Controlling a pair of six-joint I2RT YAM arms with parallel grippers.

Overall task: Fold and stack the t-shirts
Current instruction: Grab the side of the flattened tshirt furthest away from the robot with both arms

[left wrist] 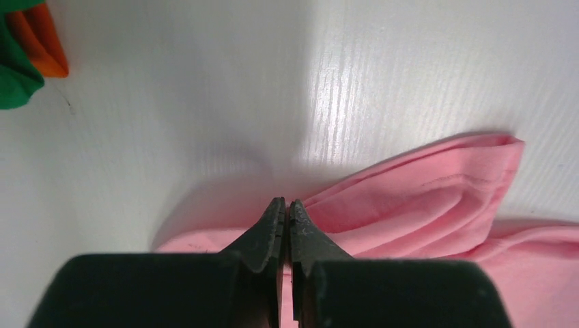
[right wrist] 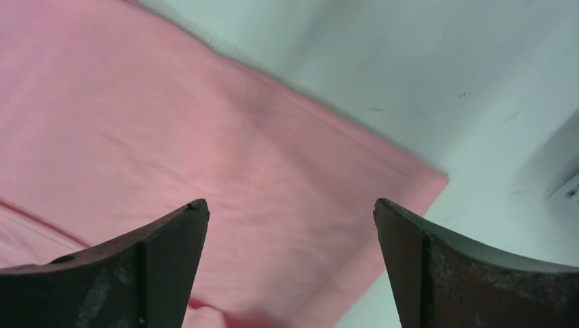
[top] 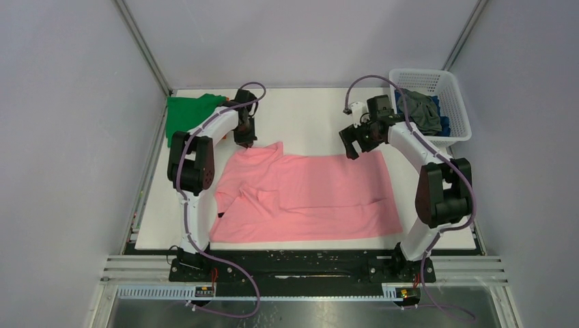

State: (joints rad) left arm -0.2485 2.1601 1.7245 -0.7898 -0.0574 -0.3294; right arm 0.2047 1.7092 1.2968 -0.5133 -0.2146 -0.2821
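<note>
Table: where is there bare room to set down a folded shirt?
Best is the bare table strip along the far edge, between green shirt and basket, beyond the pink shirt. A smaller patch right of the pink shirt sits under the right arm. Centre is covered; the left pincer and right pincer crowd its far corners.

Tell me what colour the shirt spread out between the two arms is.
The t-shirt is plain pink, with no pattern; the top external view shows it best.

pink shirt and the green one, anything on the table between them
Nothing: the left wrist view shows only bare white table between the pink shirt and the green shirt. An orange shirt lies against the green one.
</note>
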